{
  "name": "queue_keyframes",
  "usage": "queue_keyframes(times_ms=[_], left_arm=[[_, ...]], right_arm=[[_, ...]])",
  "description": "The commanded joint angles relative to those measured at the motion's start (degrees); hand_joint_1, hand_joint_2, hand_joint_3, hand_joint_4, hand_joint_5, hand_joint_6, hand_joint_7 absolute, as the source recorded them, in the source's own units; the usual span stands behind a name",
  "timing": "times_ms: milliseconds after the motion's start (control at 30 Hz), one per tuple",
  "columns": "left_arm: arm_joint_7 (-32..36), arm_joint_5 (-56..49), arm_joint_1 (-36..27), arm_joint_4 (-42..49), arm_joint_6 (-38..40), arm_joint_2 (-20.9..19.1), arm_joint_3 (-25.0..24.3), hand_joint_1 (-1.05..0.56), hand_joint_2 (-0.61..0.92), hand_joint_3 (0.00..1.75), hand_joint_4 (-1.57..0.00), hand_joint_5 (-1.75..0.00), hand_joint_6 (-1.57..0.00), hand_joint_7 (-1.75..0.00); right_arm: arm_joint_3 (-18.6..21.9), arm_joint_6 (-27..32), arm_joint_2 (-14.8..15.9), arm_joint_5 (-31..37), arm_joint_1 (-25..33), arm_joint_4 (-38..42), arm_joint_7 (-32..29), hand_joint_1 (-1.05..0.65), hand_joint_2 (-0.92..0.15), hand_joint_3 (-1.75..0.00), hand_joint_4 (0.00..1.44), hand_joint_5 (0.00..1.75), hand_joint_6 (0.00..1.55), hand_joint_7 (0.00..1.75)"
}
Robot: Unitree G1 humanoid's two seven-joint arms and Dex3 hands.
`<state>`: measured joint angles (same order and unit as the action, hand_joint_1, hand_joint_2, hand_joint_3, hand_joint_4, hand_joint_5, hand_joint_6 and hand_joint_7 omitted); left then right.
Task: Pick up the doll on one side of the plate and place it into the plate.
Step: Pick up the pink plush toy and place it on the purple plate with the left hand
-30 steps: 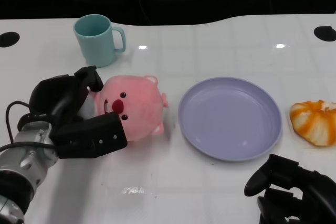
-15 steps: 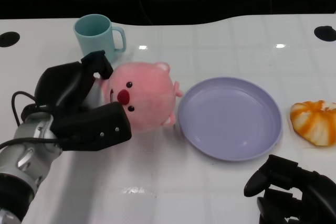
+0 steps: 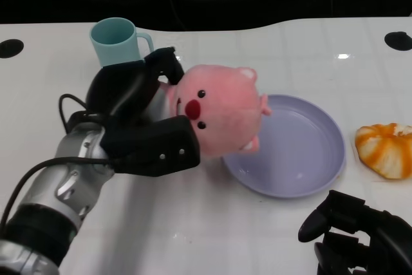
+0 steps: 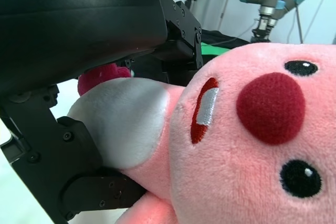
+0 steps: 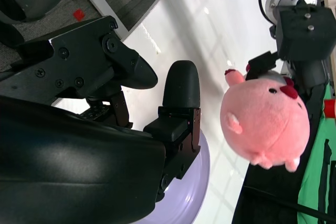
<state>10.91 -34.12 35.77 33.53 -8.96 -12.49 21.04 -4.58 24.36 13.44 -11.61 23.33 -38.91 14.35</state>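
in the head view the left robot hand (image 3: pixel 138 117) grips the pink doll (image 3: pixel 219 111), holding it off the white counter (image 3: pixel 212 223) above the far-left rim of the lilac plate (image 3: pixel 302 152), while the right robot hand (image 3: pixel 354 233) rests low with fingers curled in on nothing (a teal mug (image 3: pixel 119 43) stands behind). the left wrist view shows the doll's (image 4: pixel 252 140) face close up, black fingers (image 4: pixel 79 182) pressed against it. the right wrist view shows the doll (image 5: pixel 265 119) lifted in the left robot hand (image 5: pixel 299 51).

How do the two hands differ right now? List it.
The left hand grips the pink doll, raised beside the plate; the right hand holds nothing, fingers curled. The left is extended over the table; the right sits low at the near edge. Both are black.
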Motion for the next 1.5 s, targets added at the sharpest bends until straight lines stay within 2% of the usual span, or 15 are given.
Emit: queue_keyframes(times_ms=[33, 67, 267, 633, 933, 967, 1033, 1067, 1133, 1167, 1200, 1267, 1333, 1367, 1500], left_arm=[[-1.74, -0.47, 3.05, 0.37, 2.00, 1.76, 0.70, -0.18, 0.37, 1.20, -0.94, -1.75, -0.77, -1.75], [-1.75, -0.70, 3.42, 0.71, 2.21, 2.26, 1.01, -0.18, 0.35, 1.16, -0.94, -1.75, -0.77, -1.75], [-1.75, -1.49, 6.41, 4.71, 2.67, 6.93, 3.23, -0.18, 0.39, 1.24, -0.97, -1.75, -0.78, -1.75], [-3.49, -1.39, 13.06, 13.68, 6.03, 14.63, 5.73, -0.20, 0.54, 1.05, -0.92, -1.75, -0.71, -1.75], [-5.14, 0.24, 16.65, 19.51, 8.05, 18.32, 5.41, -0.17, 0.54, 1.02, -0.86, -1.75, -0.69, -1.75], [-5.61, 0.64, 16.81, 19.73, 8.19, 18.57, 5.15, -0.16, 0.51, 0.96, -0.84, -1.75, -0.72, -1.60], [-6.42, 1.14, 17.16, 20.05, 8.55, 18.83, 5.02, -0.20, 0.57, 0.69, -0.78, -1.63, -0.82, -1.04], [-6.98, 1.32, 17.35, 20.16, 8.66, 18.85, 5.09, -0.19, 0.61, 0.63, -0.78, -1.58, -0.85, -0.89], [-8.02, 1.53, 17.58, 20.12, 8.73, 18.71, 5.34, -0.20, 0.67, 0.60, -0.70, -1.53, -0.79, -0.61], [-8.79, 1.27, 17.52, 19.66, 8.67, 18.36, 5.78, -0.23, 0.72, 0.53, -0.65, -1.49, -0.76, -0.49], [-9.30, 1.07, 17.45, 19.31, 8.63, 18.09, 6.10, -0.28, 0.82, 0.37, -0.53, -1.33, -0.68, -0.31], [-10.74, 0.22, 17.47, 18.54, 9.00, 17.45, 7.09, -0.30, 0.89, 0.24, -0.47, -1.24, -0.65, -0.19], [-12.19, -1.57, 17.76, 17.95, 9.69, 16.57, 8.80, -0.47, 0.92, 0.26, -0.21, -0.71, -0.43, -0.05], [-12.74, -2.42, 17.85, 17.62, 10.02, 16.15, 9.56, -0.51, 0.92, 0.27, -0.18, -0.59, -0.38, -0.02], [-15.27, -4.85, 17.98, 16.11, 12.04, 14.85, 11.73, -0.70, 0.92, 0.36, -0.01, -0.27, -0.15, -0.01]], right_arm=[[-0.21, -1.34, 0.33, 0.39, 0.60, -0.17, 0.21, -0.11, -0.68, -1.03, 0.66, 1.75, 0.49, 1.44], [-0.26, -1.41, 0.32, 0.44, 0.67, -0.19, 0.23, -0.11, -0.68, -1.04, 0.66, 1.75, 0.49, 1.44], [-0.59, -0.65, 0.10, 0.36, 1.08, -0.91, 0.03, -0.12, -0.67, -1.04, 0.66, 1.75, 0.49, 1.43], [-1.06, 0.10, 0.31, -0.01, 1.47, -1.76, 0.04, -0.12, -0.66, -1.06, 0.67, 1.75, 0.50, 1.44], [-1.10, 0.29, 0.48, 0.08, 1.74, -2.31, 0.01, -0.11, -0.65, -1.07, 0.66, 1.75, 0.50, 1.43], [-1.11, 0.34, 0.43, 0.07, 1.74, -2.33, -0.04, -0.11, -0.65, -1.07, 0.66, 1.75, 0.50, 1.43], [-1.15, 0.61, 0.33, 0.12, 1.70, -2.46, -0.19, -0.11, -0.65, -1.07, 0.66, 1.75, 0.50, 1.43], [-1.16, 0.70, 0.32, 0.15, 1.65, -2.52, -0.24, -0.11, -0.65, -1.07, 0.66, 1.75, 0.50, 1.43], [-1.15, 0.82, 0.30, 0.19, 1.59, -2.57, -0.28, -0.11, -0.65, -1.07, 0.67, 1.75, 0.51, 1.43], [-1.13, 1.01, 0.29, 0.15, 1.56, -2.62, -0.33, -0.11, -0.65, -1.07, 0.67, 1.75, 0.51, 1.43], [-1.12, 1.16, 0.27, 0.12, 1.55, -2.66, -0.36, -0.11, -0.65, -1.07, 0.67, 1.75, 0.51, 1.43], [-1.10, 1.06, 0.35, 0.15, 1.52, -2.59, -0.28, -0.11, -0.65, -1.07, 0.66, 1.75, 0.51, 1.43], [-1.02, 0.80, 0.39, 0.07, 1.48, -2.44, -0.11, -0.11, -0.65, -1.07, 0.66, 1.75, 0.51, 1.43], [-1.01, 0.81, 0.38, 0.07, 1.49, -2.45, -0.11, -0.11, -0.65, -1.08, 0.66, 1.75, 0.51, 1.43], [-0.84, 0.82, 0.44, -0.10, 1.43, -2.38, 0.05, -0.10, -0.65, -1.08, 0.66, 1.75, 0.50, 1.43]])
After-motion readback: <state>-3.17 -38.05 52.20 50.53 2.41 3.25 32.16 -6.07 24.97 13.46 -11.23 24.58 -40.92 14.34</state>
